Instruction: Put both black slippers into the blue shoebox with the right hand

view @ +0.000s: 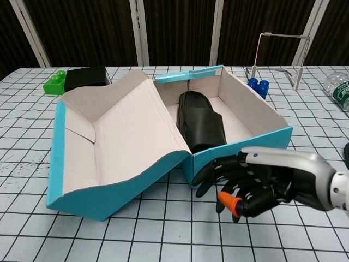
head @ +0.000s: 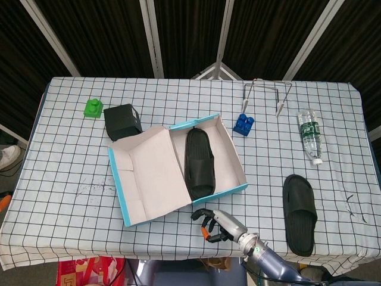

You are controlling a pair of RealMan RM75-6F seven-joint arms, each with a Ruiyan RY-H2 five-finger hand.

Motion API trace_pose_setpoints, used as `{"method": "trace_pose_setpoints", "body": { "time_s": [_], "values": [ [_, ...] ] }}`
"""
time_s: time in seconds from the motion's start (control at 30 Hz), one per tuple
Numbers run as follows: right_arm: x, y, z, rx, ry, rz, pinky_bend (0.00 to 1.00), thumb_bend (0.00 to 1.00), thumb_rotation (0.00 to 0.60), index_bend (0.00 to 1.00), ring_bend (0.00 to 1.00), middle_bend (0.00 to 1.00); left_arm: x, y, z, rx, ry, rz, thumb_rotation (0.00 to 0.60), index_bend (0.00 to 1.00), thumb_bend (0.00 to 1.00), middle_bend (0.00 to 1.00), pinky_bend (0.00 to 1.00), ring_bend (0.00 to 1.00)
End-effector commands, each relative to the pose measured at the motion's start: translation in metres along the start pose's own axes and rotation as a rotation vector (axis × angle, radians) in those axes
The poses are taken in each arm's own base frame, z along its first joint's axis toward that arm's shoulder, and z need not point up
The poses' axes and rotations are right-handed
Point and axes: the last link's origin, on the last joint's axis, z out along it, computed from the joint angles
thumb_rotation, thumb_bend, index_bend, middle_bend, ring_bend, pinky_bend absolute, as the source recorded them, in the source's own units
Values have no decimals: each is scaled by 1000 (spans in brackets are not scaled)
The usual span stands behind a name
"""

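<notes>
One black slipper (head: pixel 199 162) lies inside the blue shoebox (head: pixel 239 173); the second slipper (head: pixel 299 213) rests on the table well to the box's right, so half the job remains. The right hand (head: pixel 216 221) hovers just before the box's near wall, fingers spread, empty, touching nothing. Next it must reach right to that slipper.

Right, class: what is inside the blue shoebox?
One black slipper lies in the blue shoebox, against its left side. The box floor beneath the slipper is covered.
</notes>
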Motion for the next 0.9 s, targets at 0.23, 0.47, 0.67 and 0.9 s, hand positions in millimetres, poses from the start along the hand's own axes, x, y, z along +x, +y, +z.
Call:
{"method": "trace_pose_setpoints", "body": {
  "time_s": [0.23, 0.47, 0.67, 0.9],
  "values": [
    [-9, -16, 5, 79, -137, 8, 443, 630, 600, 294, 395, 298, -1, 0, 1, 0, -6, 1, 600, 225, 37, 46, 43, 0],
    [-11, -17, 8, 96, -178, 26, 443, 636, 600, 294, 370, 297, 0, -1, 1, 1, -3, -2, 600, 226, 37, 46, 43, 0],
    [-14, -18, 12, 115, -212, 25, 440, 653, 600, 294, 329, 234, -1, 0, 1, -2, -8, -3, 600, 230, 37, 46, 43, 0],
    [-11, -19, 20, 154, -190, 15, 427, 672, 600, 294, 272, 152, -1, 0, 1, -1, -11, -2, 600, 230, 37, 46, 43, 0]
  ]
}}
